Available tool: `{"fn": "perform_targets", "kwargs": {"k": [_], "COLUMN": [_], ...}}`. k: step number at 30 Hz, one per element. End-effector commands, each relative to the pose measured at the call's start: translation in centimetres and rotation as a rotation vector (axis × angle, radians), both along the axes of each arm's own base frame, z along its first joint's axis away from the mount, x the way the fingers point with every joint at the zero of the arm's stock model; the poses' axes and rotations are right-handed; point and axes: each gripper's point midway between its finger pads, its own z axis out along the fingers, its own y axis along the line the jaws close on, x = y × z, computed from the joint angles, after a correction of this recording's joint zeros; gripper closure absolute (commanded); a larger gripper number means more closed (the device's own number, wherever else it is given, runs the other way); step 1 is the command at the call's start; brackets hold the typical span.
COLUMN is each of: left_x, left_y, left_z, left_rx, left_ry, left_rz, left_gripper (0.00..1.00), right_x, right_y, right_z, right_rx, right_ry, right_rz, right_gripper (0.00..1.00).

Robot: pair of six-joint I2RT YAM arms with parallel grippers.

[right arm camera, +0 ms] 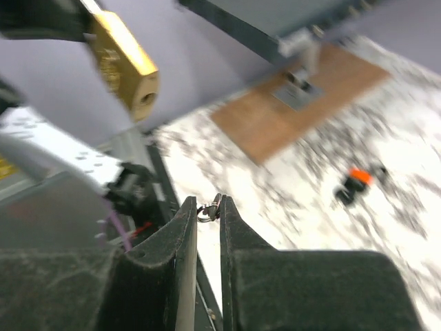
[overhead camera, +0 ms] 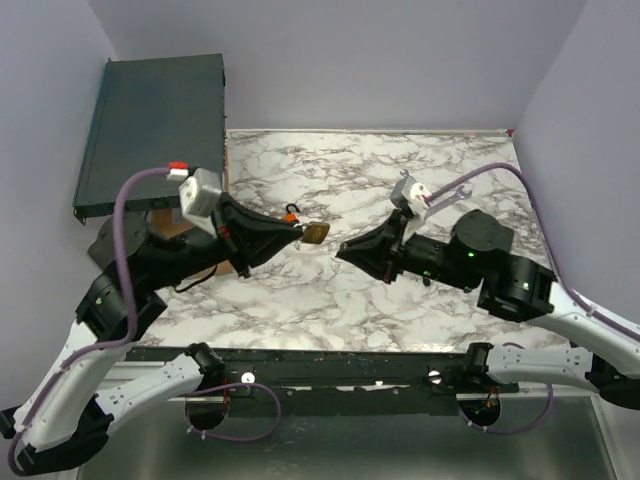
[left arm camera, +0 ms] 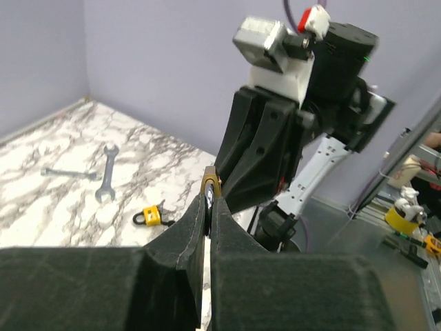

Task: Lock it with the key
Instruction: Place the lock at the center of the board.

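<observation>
Marble tabletop (overhead camera: 420, 300) below, both arms raised over its middle. Left gripper (overhead camera: 299, 233) clamped tight on brass padlock (right arm camera: 124, 65), lifted clear of surface, holed end face turned toward other arm so key can enter. Right gripper (overhead camera: 343, 249) pinched on small key (right arm camera: 209, 209), aimed at lock. Near, apart, not yet inserted. Fine alignment likely next.
</observation>
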Motion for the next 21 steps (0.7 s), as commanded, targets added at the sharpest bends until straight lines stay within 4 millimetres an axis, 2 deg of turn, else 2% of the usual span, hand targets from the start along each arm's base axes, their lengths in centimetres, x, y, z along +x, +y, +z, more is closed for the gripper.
{"fn": "perform_targets", "kwargs": {"k": [1, 4, 6, 10, 14, 19, 21], "left_x": [5.5, 8.3, 10.2, 13.7, 16.7, 19.4, 20.4], "left_y": [-2.3, -4.1, -5.2, -7.5, -10.1, -13.6, -14.7], "left_z": [-2.3, -4.2, -5.8, -10.0, -15.3, -22.2, -24.8], "left_rx": [0.023, 0.019, 0.028, 0.053, 0.069, 0.099, 0.119], "left_ry": [0.149, 0.233, 0.292, 0.413, 0.568, 0.751, 0.805], "left_rz": [0.125, 0.141, 0.152, 0.186, 0.191, 0.161, 0.156], "left_gripper": [1.00, 1.00, 1.00, 1.00, 1.00, 1.00, 1.00], "right_x": [7.6, 11.1, 14.0, 16.7, 18.7, 20.8, 21.2], "right_y": [-1.8, -2.8, -4.9, -8.2, -11.7, -15.4, -15.8], "right_z": [-9.6, -14.4, -17.4, -22.1, -25.7, -28.5, -29.3], "right_rx": [-0.241, -0.299, -0.304, -0.306, -0.284, -0.251, -0.256], "right_ry": [0.178, 0.342, 0.462, 0.583, 0.708, 0.775, 0.804], "right_rz": [-0.463, -0.568, -0.644, -0.750, -0.842, -0.977, -1.000], "right_gripper": [0.99, 0.99, 0.99, 0.99, 0.99, 0.99, 0.99]}}
